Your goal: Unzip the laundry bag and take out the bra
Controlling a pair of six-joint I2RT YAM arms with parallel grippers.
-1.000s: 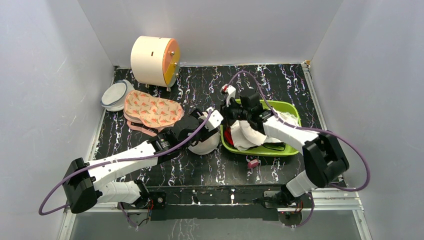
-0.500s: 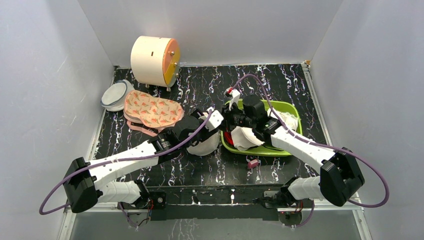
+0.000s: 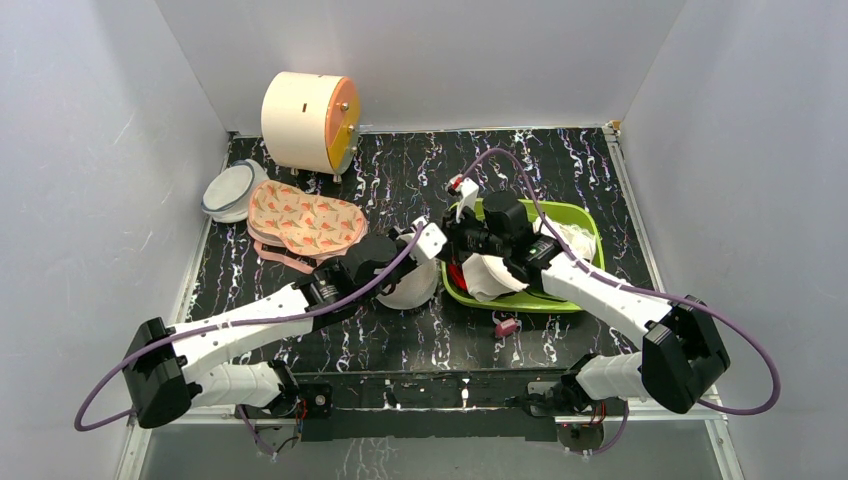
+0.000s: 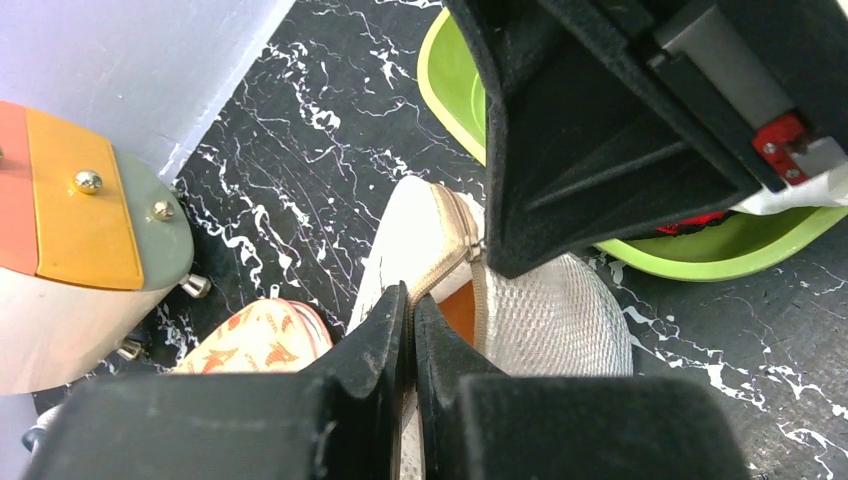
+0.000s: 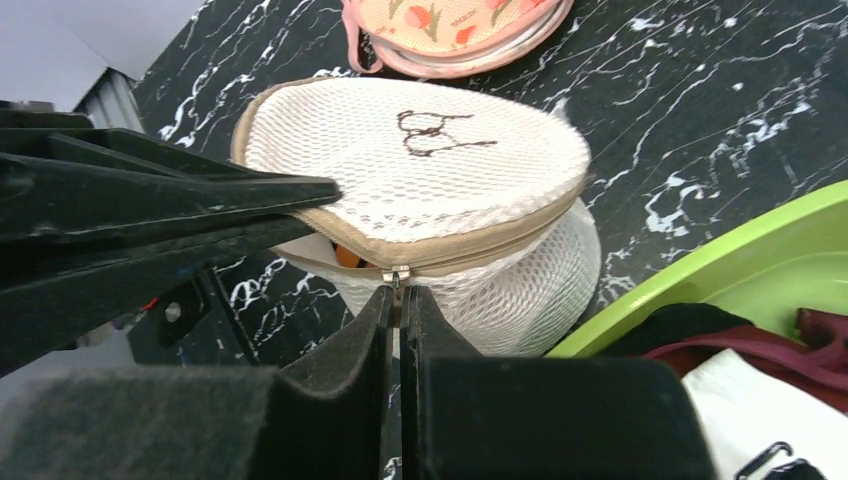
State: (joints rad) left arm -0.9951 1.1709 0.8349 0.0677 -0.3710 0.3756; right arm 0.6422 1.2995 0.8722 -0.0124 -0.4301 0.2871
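The left claw [image 4: 411, 302] pinches the zipper rim of the laundry bag [image 4: 555, 322] — the seam gapes, showing the orange bra [image 4: 461, 312] — on the black marbled worktop [image 4: 300, 130].

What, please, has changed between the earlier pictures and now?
The right arm swung its elbow outward and toward the near edge, mostly in the first half second. The right gripper stayed by the laundry bag and is now shut on the zipper pull. The left gripper has just closed on the bag's rim. The bag, the green basket and the flamingo pouch kept their places. No release is visible.
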